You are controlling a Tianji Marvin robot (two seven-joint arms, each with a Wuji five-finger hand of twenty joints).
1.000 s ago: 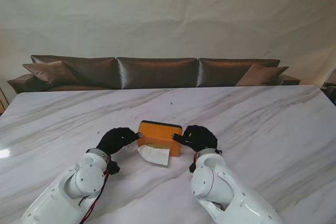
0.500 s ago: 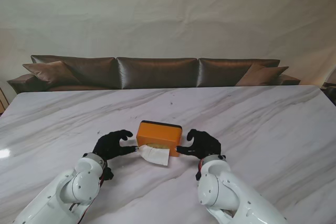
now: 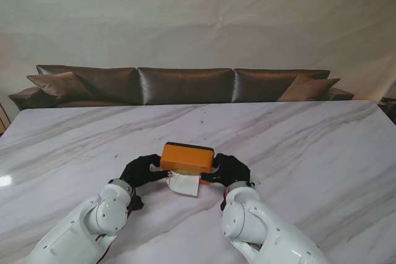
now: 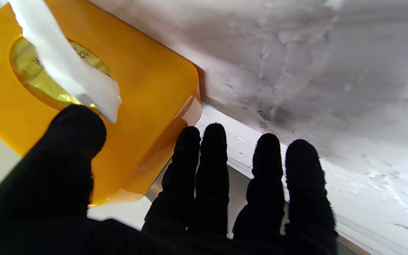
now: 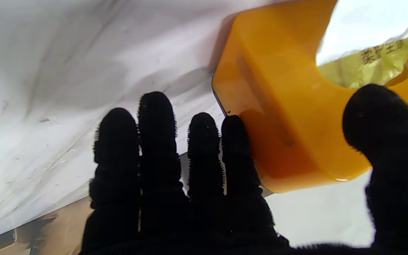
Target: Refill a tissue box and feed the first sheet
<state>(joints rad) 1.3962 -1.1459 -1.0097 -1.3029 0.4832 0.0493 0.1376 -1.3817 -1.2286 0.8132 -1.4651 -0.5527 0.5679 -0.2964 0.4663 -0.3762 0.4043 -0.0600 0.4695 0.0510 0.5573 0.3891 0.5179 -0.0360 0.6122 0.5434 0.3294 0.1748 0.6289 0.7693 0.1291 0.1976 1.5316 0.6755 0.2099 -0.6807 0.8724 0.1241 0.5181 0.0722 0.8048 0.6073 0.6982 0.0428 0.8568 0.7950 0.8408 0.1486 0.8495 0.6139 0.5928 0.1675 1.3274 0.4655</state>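
Note:
An orange tissue box (image 3: pixel 187 155) lies on its side on the marble table (image 3: pixel 297 140), its oval opening facing me. A white sheet (image 3: pixel 184 182) hangs out of the opening onto the table. My left hand (image 3: pixel 143 170) clasps the box's left end and my right hand (image 3: pixel 229 168) clasps its right end. In the left wrist view the thumb lies over the box (image 4: pixel 147 88) face beside the sheet (image 4: pixel 66 67), and the fingers (image 4: pixel 190 159) touch the end. The right wrist view shows the box (image 5: pixel 278 106) between thumb and fingers (image 5: pixel 232 148), with a green tissue wrapper (image 5: pixel 377 60) inside.
A brown leather sofa (image 3: pixel 185 85) with cushions runs along the far edge of the table. A pale curtain hangs behind it. The table's marble top stretches wide on both sides of the box.
Both hands drew back from the box half a second ago, then closed in again onto its two ends. The box and the hanging sheet stayed almost in place.

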